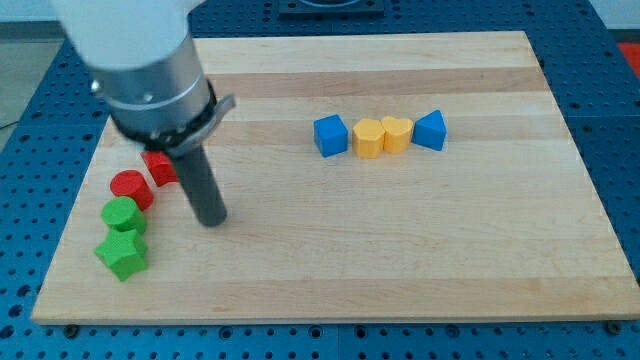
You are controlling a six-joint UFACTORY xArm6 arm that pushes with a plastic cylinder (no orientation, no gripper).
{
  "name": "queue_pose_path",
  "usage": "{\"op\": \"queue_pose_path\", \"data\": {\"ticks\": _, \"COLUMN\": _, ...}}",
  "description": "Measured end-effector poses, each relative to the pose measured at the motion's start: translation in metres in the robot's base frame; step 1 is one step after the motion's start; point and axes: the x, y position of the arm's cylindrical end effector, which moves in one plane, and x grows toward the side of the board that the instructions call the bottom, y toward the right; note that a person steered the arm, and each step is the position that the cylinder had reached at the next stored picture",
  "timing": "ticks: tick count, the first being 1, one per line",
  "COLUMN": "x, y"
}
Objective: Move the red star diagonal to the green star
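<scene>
In the camera view my tip (211,220) rests on the wooden board (420,260) at the left; there are no jaws on this rod, so it holds nothing; the red star (160,167), partly hidden by the rod, lies just up and left of the tip, with the red cylinder (131,189) just beside it. The green star (122,253) sits nearest the view's bottom, left of the tip, touching the green cylinder (123,215); I judge the push must send the red star down past the tip's side. In the upper middle, the blue cube (330,135), two yellow blocks (383,136) and a blue block (430,130) stand in a row, well apart; the board between is open.
</scene>
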Motion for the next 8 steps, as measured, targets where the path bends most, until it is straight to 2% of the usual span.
{"op": "queue_pose_path", "data": {"ticks": 2, "x": -0.134, "y": -0.024}}
{"op": "queue_pose_path", "data": {"ticks": 3, "x": -0.146, "y": -0.064}}
{"op": "queue_pose_path", "data": {"ticks": 4, "x": -0.144, "y": -0.098}}
{"op": "queue_pose_path", "data": {"ticks": 5, "x": -0.121, "y": -0.096}}
{"op": "queue_pose_path", "data": {"ticks": 7, "x": -0.083, "y": -0.033}}
{"op": "queue_pose_path", "data": {"ticks": 8, "x": -0.080, "y": -0.020}}
